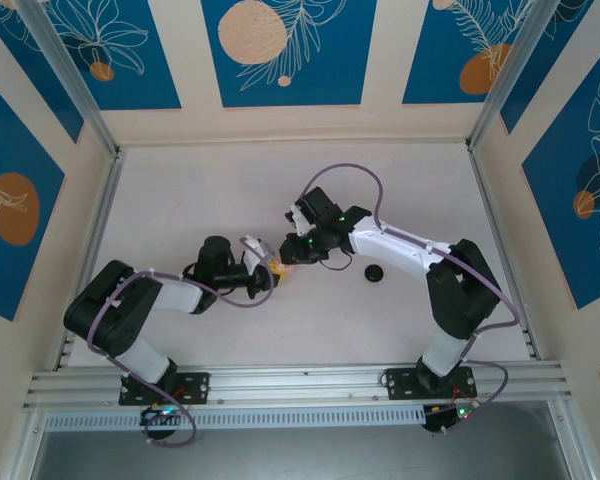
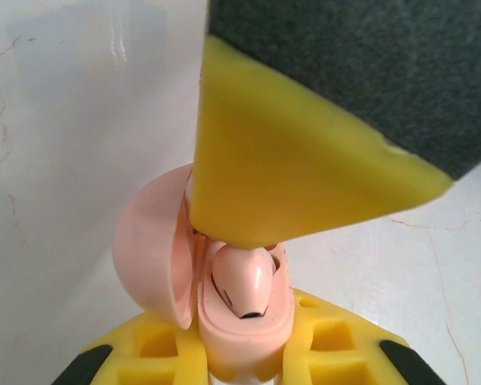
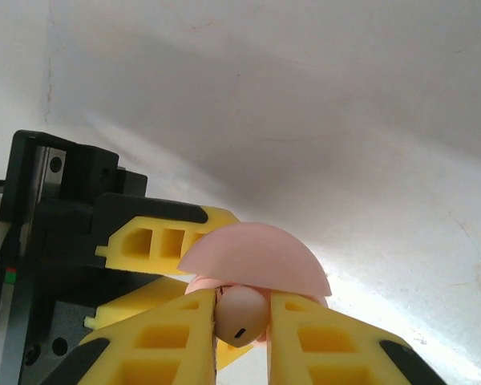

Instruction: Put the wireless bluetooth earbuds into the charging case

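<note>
earbud (image 2: 244,282) in case (image 2: 148,257), perhaps seated

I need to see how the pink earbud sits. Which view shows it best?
The left wrist view: the pink earbud lies in the well of the open pink case. The right wrist view shows its rounded end between the fingers of the right pincer; top external is too distant to tell.

No text, label or number is legible anywhere.
</note>
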Motion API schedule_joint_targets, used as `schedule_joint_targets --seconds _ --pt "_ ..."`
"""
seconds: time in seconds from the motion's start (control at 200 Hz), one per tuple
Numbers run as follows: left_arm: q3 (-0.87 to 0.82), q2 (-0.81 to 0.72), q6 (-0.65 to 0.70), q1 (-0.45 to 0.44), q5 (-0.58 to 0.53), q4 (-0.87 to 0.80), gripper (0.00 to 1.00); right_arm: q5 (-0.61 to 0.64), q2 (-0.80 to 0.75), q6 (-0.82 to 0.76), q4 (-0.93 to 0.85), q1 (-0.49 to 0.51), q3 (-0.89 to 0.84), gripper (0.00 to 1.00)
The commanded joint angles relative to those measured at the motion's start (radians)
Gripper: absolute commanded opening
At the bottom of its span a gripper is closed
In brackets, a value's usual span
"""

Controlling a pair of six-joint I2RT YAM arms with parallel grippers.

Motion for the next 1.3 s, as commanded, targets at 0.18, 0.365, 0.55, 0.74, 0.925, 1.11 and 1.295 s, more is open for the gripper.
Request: schedule_joint_targets --seconds 0.18,0.365,0.55,0.74,0.925,1.11,1.295 --pt "0.005 -0.016 -0.005 -0.015 0.034 0.087 0.13 -0.025 -0.131 0.037 0.161 -0.026 -0.126 0.19" --pt "-0.002 -0.008 -0.042 -0.015 0.041 0.152 0.13 -0.09 -0.181 0.046 0.289 -0.039 -0.204 0.18" --pt "-0.016 0.025 -0.122 -0.015 0.04 0.281 0.13 -0.125 -0.235 0.068 0.412 -0.05 -0.285 0.18" --pt "-0.019 0.063 -0.185 -0.013 0.045 0.389 0.13 -0.152 -0.267 0.085 0.485 -0.065 -0.34 0.18" --pt "-0.021 0.075 -0.216 -0.013 0.042 0.442 0.13 -0.199 -0.274 0.096 0.54 -0.077 -0.372 0.18" --pt "-0.02 0.076 -0.233 -0.012 0.045 0.47 0.13 -0.256 -0.268 0.101 0.571 -0.089 -0.4 0.18" --pt "-0.022 0.07 -0.237 -0.01 0.061 0.484 0.13 -0.282 -0.27 0.085 0.54 -0.111 -0.409 0.18"
